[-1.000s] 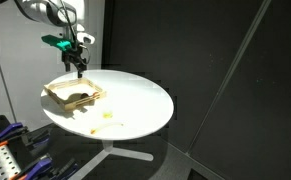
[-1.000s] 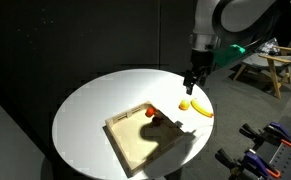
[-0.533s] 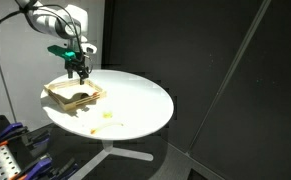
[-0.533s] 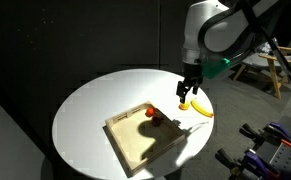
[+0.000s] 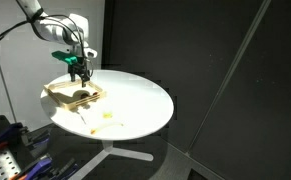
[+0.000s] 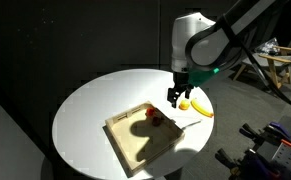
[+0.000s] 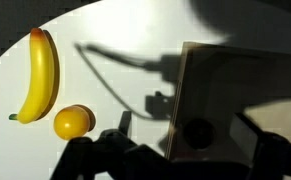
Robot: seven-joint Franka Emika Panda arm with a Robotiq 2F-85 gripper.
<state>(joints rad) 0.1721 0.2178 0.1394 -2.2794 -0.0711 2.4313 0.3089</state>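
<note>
**A:** How far along do things look?

**B:** Partly along, I'd say. Two red fruits lie inside the wooden tray [image 6: 135,148], near the corner that faces the arm [image 6: 200,40]. The banana [image 6: 198,107] and a round yellow fruit [image 6: 184,103] lie outside it on the white surface [image 6: 90,100], just beside each other and near that same corner. So two pieces are in the tray, and two are out on the surface.

**A:** Is the end effector carrying anything?

**B:** No. In the wrist view the end effector [image 7: 175,148] has its fingers spread wide at the bottom of the picture, with nothing between them. The banana [image 7: 40,75] and the round yellow fruit [image 7: 73,121] show off to one side, and the wooden tray [image 7: 240,95] is on the other.

**A:** And the pose?

**B:** In an exterior view the end effector [image 6: 173,96] points straight down, hanging well above the surface without touching anything. It is over the tray's edge, by the red fruits. The arm bends over the surface from the far side. In an exterior view from the other side, the end effector [image 5: 78,72] sits above the far edge of the tray [image 5: 60,98].
</note>
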